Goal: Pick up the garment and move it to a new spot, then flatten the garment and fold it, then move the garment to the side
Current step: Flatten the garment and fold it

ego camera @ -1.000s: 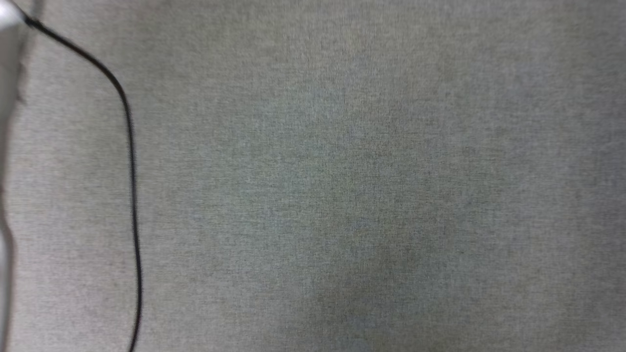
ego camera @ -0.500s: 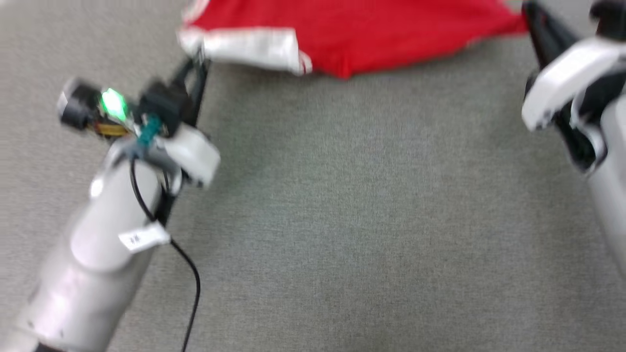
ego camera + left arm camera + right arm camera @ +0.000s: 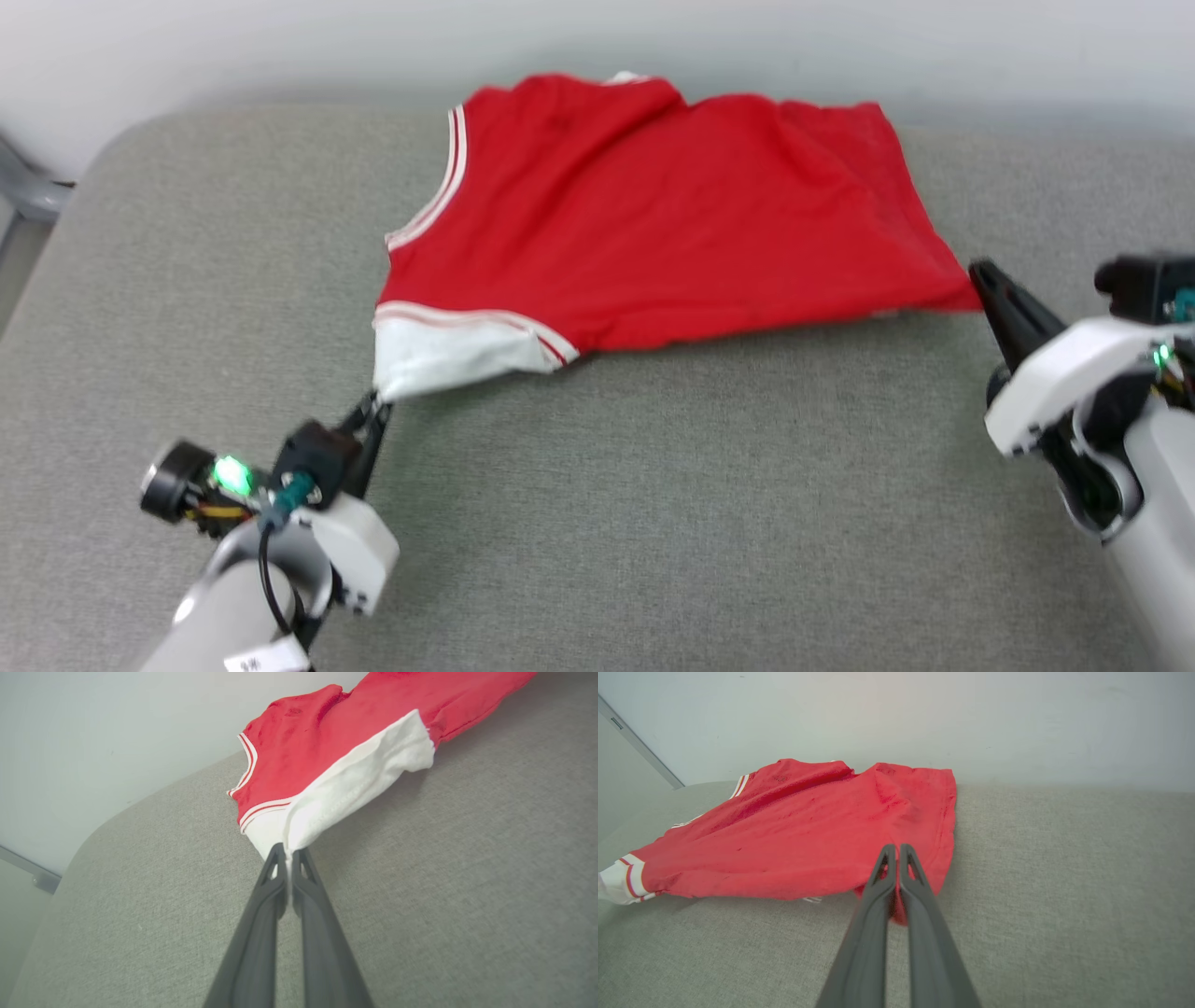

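Note:
The garment (image 3: 653, 215), a red shirt with a white sleeve and striped trim, lies stretched across the grey cushion (image 3: 653, 523), back side up with no lettering showing. My left gripper (image 3: 378, 403) is shut on the tip of the white sleeve (image 3: 355, 779), which is pinched between its fingers (image 3: 288, 849). My right gripper (image 3: 977, 273) is shut on the garment's red lower corner, and red cloth (image 3: 808, 826) shows between its closed fingers (image 3: 895, 848). The near edge is pulled taut between the two grippers.
A pale wall (image 3: 840, 37) stands right behind the cushion's far edge. The cushion's corner rounds off at the far left (image 3: 121, 140), with a grey metal bar (image 3: 28, 191) beyond it. Bare grey fabric stretches between my arms in front of the garment.
The head camera has swung upward: first bare grey fabric and a black cable, then the garment's near edge, now the whole garment. Both grippers hold their corners as half a second ago.

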### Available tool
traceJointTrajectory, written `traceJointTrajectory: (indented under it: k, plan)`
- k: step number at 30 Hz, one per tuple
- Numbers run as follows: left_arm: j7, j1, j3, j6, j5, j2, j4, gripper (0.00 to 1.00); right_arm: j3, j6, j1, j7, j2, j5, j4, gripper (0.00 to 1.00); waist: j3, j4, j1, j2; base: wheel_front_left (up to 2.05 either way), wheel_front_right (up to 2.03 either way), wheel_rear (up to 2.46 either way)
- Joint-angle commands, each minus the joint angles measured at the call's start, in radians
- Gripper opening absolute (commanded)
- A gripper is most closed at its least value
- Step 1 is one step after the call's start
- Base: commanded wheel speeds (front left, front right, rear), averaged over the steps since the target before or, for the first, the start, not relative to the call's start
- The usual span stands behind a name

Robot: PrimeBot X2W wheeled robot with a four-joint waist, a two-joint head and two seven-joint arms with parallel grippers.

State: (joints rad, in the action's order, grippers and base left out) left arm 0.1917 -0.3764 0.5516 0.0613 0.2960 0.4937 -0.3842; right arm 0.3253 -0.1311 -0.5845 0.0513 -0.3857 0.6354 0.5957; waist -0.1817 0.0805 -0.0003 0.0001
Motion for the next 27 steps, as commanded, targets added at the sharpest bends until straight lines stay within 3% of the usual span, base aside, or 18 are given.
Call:
traceJointTrajectory:
  k: [1,14,20,27]
  plan:
    - [-0.003,0.022,0.006,-0.002,0.006,0.002,0.008,0.0,-0.005,0.001,0.023,-0.005,-0.009,0.006,-0.005,0.0,0.017,0.01,0.0003,-0.0001,0.0,0.0,0.0]
    - [-0.084,0.255,0.067,-0.024,0.054,0.081,0.194,0.0,-0.064,0.001,0.307,-0.146,-0.062,0.098,-0.104,0.0,0.116,0.023,0.0003,-0.0001,0.0,0.0,0.0]
    - [-0.129,0.35,0.07,-0.013,0.082,0.133,0.29,0.0,-0.104,0.001,0.456,-0.233,-0.083,0.113,-0.196,0.0,0.158,0.019,0.0003,-0.0001,0.0,0.0,0.0]
    - [-0.226,0.467,0.085,-0.042,0.153,0.216,0.435,0.0,-0.171,0.001,0.626,-0.36,-0.102,0.151,-0.344,0.0,0.183,0.016,0.0003,-0.0001,0.0,0.0,0.0]
